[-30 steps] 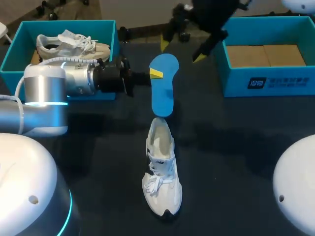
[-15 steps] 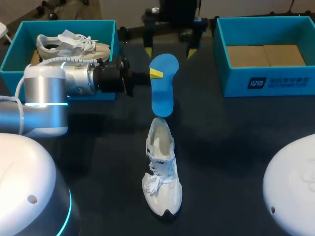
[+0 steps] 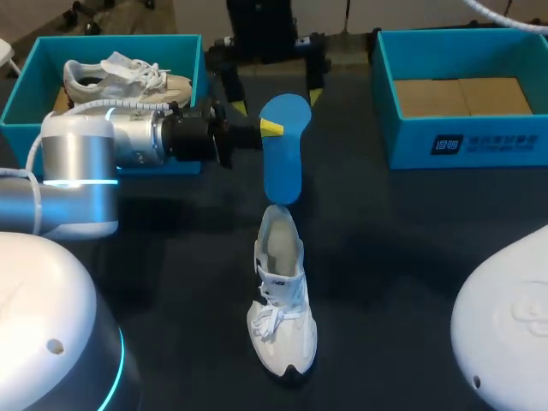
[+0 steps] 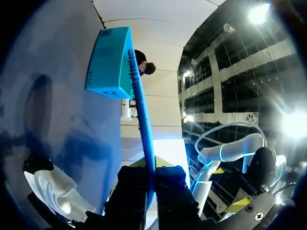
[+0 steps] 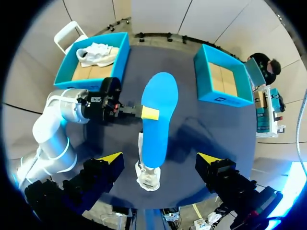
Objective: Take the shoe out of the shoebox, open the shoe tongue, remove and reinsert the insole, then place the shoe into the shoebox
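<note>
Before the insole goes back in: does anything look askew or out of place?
Nothing damaged or spilled. The blue insole is out of the white shoe, gripped at its edge by the left hand, over the shoe's heel. The right hand hangs open above.

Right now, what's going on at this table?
The left arm holds a flat blue insole in its shut jaws, level over the heel of a white lace-up sneaker standing on the dark table. The right arm hovers beyond the insole, jaws open. The teal shoebox at the left holds another pale sneaker.
</note>
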Robot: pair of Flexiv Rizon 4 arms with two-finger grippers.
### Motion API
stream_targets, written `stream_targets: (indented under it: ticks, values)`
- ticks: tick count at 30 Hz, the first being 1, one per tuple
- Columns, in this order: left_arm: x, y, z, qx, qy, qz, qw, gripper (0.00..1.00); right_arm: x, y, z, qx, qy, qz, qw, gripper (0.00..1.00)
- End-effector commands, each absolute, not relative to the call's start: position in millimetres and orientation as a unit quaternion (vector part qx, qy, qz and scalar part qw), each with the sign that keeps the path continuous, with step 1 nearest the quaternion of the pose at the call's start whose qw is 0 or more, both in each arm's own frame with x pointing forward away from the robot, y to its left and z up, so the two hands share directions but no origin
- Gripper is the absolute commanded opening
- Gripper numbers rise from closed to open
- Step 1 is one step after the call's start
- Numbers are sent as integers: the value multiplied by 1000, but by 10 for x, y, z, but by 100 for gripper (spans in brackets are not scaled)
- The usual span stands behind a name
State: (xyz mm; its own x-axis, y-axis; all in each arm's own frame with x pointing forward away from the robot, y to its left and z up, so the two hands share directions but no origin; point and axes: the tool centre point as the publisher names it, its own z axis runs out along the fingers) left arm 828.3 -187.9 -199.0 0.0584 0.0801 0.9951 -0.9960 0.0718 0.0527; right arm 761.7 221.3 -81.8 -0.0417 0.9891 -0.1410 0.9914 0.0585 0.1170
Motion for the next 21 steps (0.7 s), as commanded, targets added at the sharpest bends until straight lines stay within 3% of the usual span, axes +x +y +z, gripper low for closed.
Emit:
stream_targets:
  ticks: [1,21]
  values:
    - [8277,-1880,-1990,476,-482,488,550,0,7611,2138,-804,687,723,17,74,100]
    - [8277,-1880,-1990,476,-482,488,550,0,7787,1640,-928,682,708,153,-97,100]
